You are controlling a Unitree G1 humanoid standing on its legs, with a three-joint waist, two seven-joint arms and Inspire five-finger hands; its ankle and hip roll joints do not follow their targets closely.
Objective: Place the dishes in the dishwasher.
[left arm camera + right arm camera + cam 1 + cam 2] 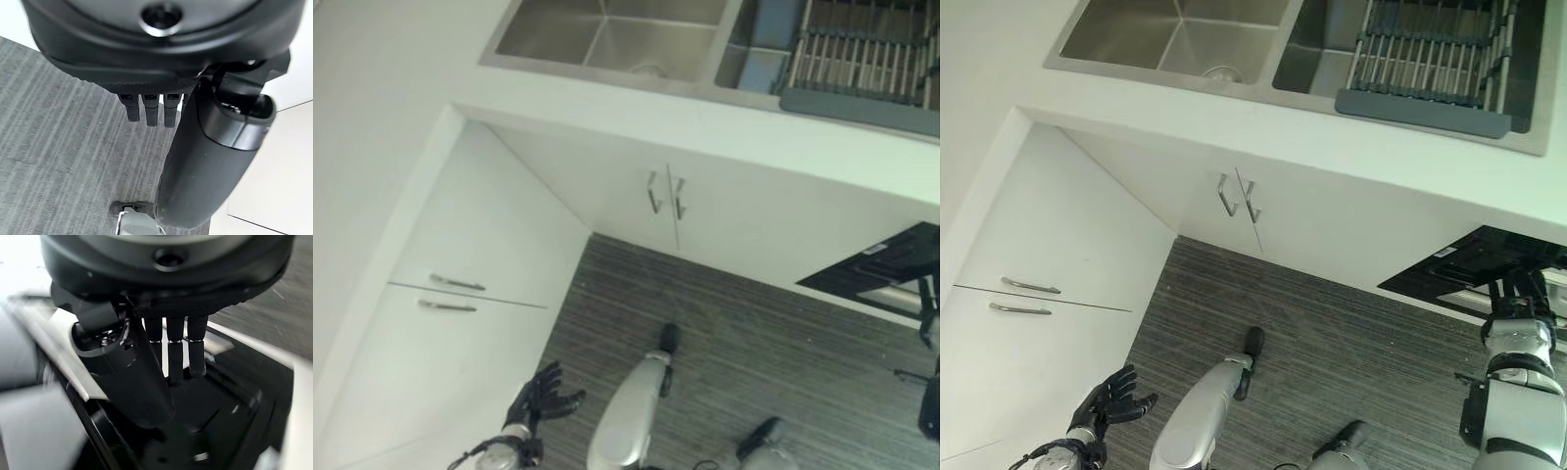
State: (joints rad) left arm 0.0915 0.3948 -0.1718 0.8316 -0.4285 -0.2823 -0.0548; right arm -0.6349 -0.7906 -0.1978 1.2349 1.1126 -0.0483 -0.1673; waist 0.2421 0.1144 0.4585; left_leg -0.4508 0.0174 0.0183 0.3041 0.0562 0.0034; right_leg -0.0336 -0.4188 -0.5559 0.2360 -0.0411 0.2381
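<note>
The dishwasher (1449,259) shows as a black panel tilted out from the white cabinet front at the right. My right hand (1520,294) is moving at its near edge. In the right wrist view its fingers (176,352) run straight past a pale edge strip over the dark interior, and the thumb (132,382) stays on the near side. My left hand (544,397) hangs low at the left over the floor, fingers spread and holding nothing. A grey dish rack (1430,59) lies across the sink's right basin.
A steel double sink (1136,73) is set in the white counter ahead. Below it are two cabinet doors with bar handles (1239,196). White drawers (1028,294) line the left side. Striped grey floor (1332,343) lies between them.
</note>
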